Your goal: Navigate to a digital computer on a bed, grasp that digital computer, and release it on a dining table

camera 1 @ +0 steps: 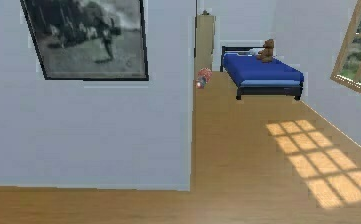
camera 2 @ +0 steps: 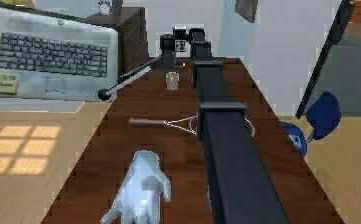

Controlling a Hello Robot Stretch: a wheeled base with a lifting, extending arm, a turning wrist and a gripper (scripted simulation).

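We count one digital computer (camera 2: 53, 50), a pale grey slab with its dark keyboard turned toward us, at the arm side view's upper left. It hangs at the far end of the one claw (camera 2: 116, 86), out past the left edge of the one brown tabletop (camera 2: 98, 150). It has floor beneath it and rests on no surface, so we say the claw holds the digital computer. One thin finger (camera 2: 133, 75) slants down and left from the claw's dark body to the computer's lower right corner. The one arm (camera 2: 233, 150) rises as a dark bar over the tabletop.

On the tabletop we count three things:
- One racket (camera 2: 168, 123) lies flat across beneath the arm.
- One small pale cylinder (camera 2: 172, 78) stands upright near the claw's body.
- One white figurine (camera 2: 143, 185) stands toward the view's bottom edge, well apart from the computer.

One blue chair (camera 2: 323, 115) stands to the right of the tabletop. One dark dresser (camera 2: 123, 25) stands behind the computer.

In the forward view we count:
- one framed picture (camera 1: 86, 38) on the near wall
- one bed (camera 1: 273, 75) with a blue cover in the room beyond
- one brown teddy bear (camera 1: 268, 47) sitting on the bed near its head
- one small reddish thing (camera 1: 201, 78) on the wooden floor left of the bed
- one window (camera 1: 353, 55) at the right edge
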